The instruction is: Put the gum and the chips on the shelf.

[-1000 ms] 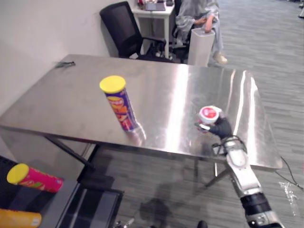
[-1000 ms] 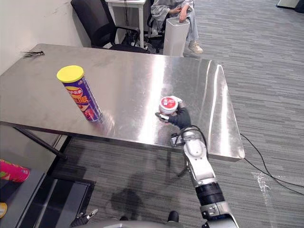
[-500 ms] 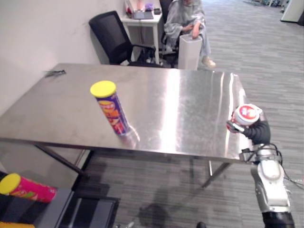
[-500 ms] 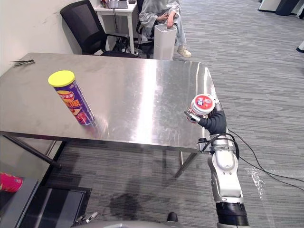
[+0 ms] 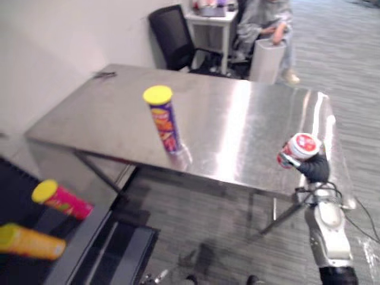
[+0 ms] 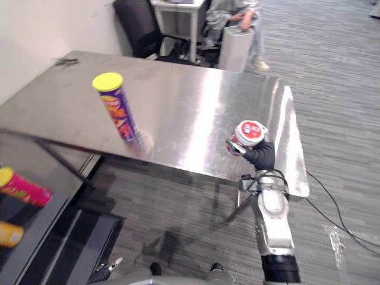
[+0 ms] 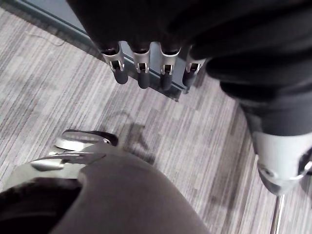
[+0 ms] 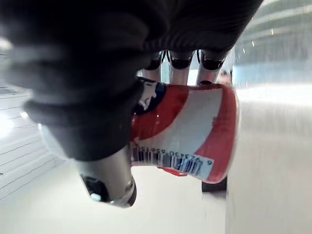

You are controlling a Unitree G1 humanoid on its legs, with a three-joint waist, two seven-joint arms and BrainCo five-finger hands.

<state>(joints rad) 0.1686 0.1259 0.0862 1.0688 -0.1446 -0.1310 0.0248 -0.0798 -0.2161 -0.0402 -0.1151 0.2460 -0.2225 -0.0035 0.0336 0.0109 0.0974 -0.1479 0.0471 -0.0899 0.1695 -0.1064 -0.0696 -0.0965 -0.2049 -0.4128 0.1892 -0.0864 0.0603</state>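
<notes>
Gum tub (image 5: 300,146) gripped by curled right hand (image 5: 313,168) near table (image 5: 249,119) front edge, chips can (image 5: 165,123) upright mid-table, left hand (image 7: 142,72) slack.

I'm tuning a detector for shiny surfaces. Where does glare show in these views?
Left eye view: bright glare streaks run down the stainless steel table right of the purple yellow-lidded chips can. Right wrist view: the tabletop glares white behind the red-and-white gum tub held in the right hand.

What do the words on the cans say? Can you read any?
Gum tub, held in the right hand: barcode digits, partly readable.
Purple chips can on the table: coloured letters, too small to read.
Pink can at lower left: no readable print.
</notes>
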